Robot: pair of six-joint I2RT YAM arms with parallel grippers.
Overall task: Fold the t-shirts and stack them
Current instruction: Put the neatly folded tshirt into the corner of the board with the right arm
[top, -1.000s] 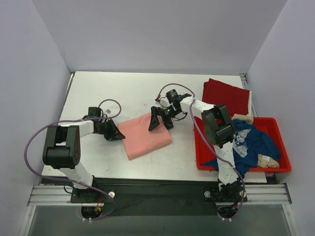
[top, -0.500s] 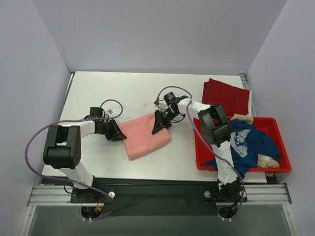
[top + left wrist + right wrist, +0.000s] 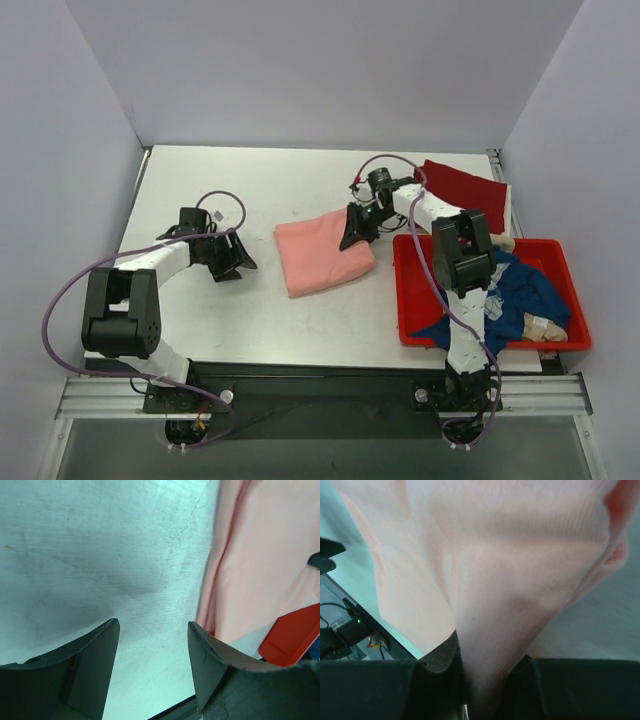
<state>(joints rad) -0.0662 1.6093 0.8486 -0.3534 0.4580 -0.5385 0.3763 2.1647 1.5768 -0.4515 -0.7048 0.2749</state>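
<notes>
The folded salmon-pink t-shirt point(image 3: 322, 255) lies mid-table. My right gripper point(image 3: 355, 232) is shut on its far right edge, and the pink cloth point(image 3: 490, 645) is bunched between the jaws in the right wrist view. To the left, apart from the shirt, my left gripper point(image 3: 240, 262) stands open over bare table; its dark fingers point(image 3: 95, 665) frame the tabletop, with the pink shirt point(image 3: 260, 555) off to the right. A folded dark red t-shirt point(image 3: 462, 194) lies at the back right. The navy blue t-shirt point(image 3: 520, 290) is crumpled in the tub.
The red plastic tub point(image 3: 404, 300) sits at the right, close to the pink shirt's right edge, holding the blue shirt and some pale cloth point(image 3: 540, 326). Purple cables loop from both arms. The table's near edge point(image 3: 300, 362) runs along the front.
The left gripper has opened. The right gripper has closed on the shirt's edge and dragged it to the right, toward the tub.
</notes>
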